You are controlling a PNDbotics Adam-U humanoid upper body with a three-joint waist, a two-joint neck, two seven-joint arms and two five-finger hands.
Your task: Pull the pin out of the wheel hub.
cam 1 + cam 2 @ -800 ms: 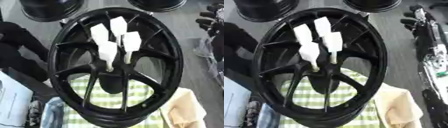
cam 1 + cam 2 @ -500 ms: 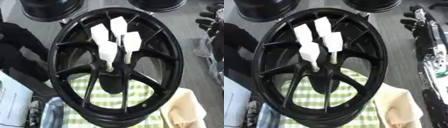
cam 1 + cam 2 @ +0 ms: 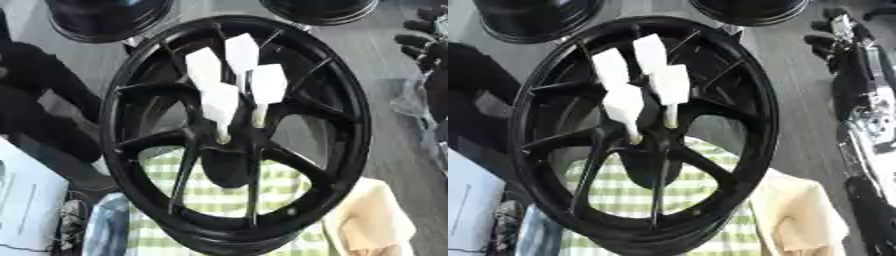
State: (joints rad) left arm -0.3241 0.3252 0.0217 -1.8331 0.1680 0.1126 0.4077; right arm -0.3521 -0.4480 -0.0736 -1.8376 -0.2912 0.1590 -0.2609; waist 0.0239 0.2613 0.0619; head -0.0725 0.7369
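A black spoked wheel (image 3: pixel 350 100) stands tilted in the middle of both views. Several pins with white blocky heads (image 3: pixel 220 102) stick up out of its hub (image 3: pixel 229 155) on thin pale shafts. The nearest two are at the lower left (image 3: pixel 624 104) and the right (image 3: pixel 672 83). My right hand (image 3: pixel 837 30) is at the upper right edge, well away from the wheel, with relaxed fingers that hold nothing. Its arm (image 3: pixel 868 125) runs down the right edge. No hand touches the pins. A dark shape (image 3: pixel 39 105) lies left of the wheel; I cannot tell what it is.
A green and white checked cloth (image 3: pixel 219 192) lies under the wheel, with a beige cloth (image 3: pixel 372 220) at the lower right. Two more black wheels (image 3: pixel 105 17) (image 3: pixel 319 7) stand at the far edge. A white sheet (image 3: pixel 26 200) is at the lower left.
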